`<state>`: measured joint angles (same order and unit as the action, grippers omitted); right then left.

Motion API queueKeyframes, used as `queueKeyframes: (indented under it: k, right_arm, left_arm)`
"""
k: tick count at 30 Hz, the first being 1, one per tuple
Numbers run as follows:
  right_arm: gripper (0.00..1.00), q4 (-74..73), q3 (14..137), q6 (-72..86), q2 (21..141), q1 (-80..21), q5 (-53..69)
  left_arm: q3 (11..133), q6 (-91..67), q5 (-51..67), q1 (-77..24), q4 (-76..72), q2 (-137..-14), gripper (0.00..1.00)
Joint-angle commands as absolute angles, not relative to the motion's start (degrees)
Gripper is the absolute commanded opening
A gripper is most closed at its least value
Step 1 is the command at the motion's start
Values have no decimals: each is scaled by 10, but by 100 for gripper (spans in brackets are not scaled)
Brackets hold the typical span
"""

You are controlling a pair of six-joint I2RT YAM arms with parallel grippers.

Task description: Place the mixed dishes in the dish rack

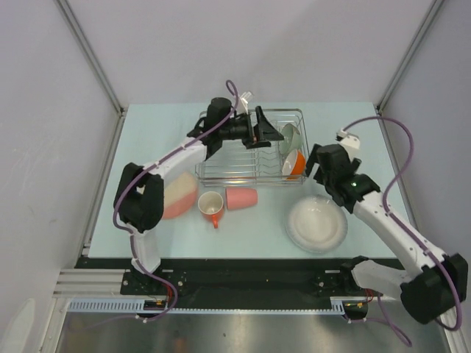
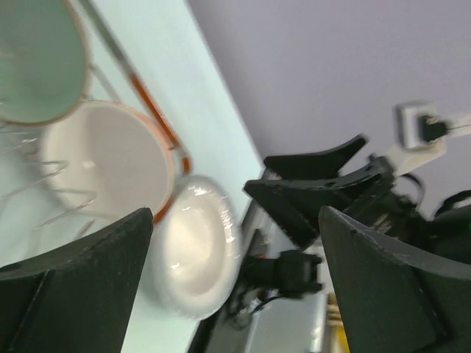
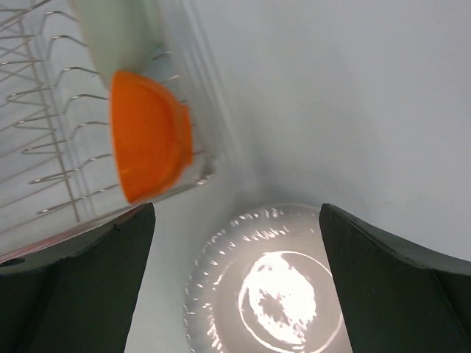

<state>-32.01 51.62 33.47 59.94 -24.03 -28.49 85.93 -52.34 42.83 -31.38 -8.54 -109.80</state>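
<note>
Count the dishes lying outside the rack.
4, in front of the dish rack: pink plate at left, white mug, pink tumbler, then whitish plate at right. Others may be hidden.

I drive two arms, and they look the same. The left arm (image 1: pixel 180 156) and the right arm (image 1: pixel 394 228) are made of smooth white tubes with big black joints between them. A thin purple cable (image 1: pixel 118 209) runs along each arm and ends in a small white plug (image 1: pixel 346 135). I can see a tiny green light (image 1: pixel 354 184) on the right arm. The left gripper (image 2: pixel 235 279) and the right gripper (image 3: pixel 235 279) have flat black fingers (image 3: pixel 73 287) shaped like wedges. They are dull, not shiny.
</note>
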Motion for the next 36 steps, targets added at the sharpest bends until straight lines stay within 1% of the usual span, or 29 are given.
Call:
queueKeyframes:
  k: [1, 3, 4, 5, 6, 7, 9, 13, 21, 24, 25, 28, 33, 36]
  right_arm:
    - [100, -254, 611, 291, 689, -286, -324]
    - [98, -246, 634, 277, 747, -296, -315]
    - [95, -244, 645, 273, 764, -299, -312]
    - [88, -243, 665, 266, 779, -301, -311]
    - [84, -244, 671, 263, 808, -307, -316]
    - [77, -244, 679, 259, 819, -309, -319]
    - [72, -246, 697, 246, 852, -314, -330]
    - [71, -262, 716, 229, 890, -334, -358]
    - [69, -278, 740, 192, 935, -369, -444]
    - [63, -285, 750, 177, 951, -376, -472]
    - [59, -287, 753, 173, 958, -378, -478]
    - [56, -301, 756, 177, 967, -381, -493]
    - [55, -310, 756, 185, 983, -381, -508]
    - [48, -307, 756, 184, 990, -381, -508]
  left_arm:
    - [935, -286, 416, -257, 162, -1049, 100]
    - [946, -253, 399, -219, 217, -1042, 100]
    - [943, -239, 393, -205, 222, -1035, 100]
    - [940, -236, 389, -192, 230, -1034, 100]
    - [937, -235, 391, -167, 233, -1032, 99]
    - [932, -238, 391, -155, 228, -1028, 100]
    - [913, -238, 385, -129, 206, -1024, 100]
    - [901, -224, 357, -117, 200, -1027, 100]
    - [889, -250, 356, -117, 174, -1054, 100]
    - [886, -254, 356, -117, 170, -1063, 100]
    - [882, -254, 354, -117, 169, -1063, 100]
    - [880, -254, 354, -117, 169, -1065, 100]
    - [869, -261, 358, -117, 153, -1060, 99]
    - [868, -261, 357, -118, 151, -1059, 100]
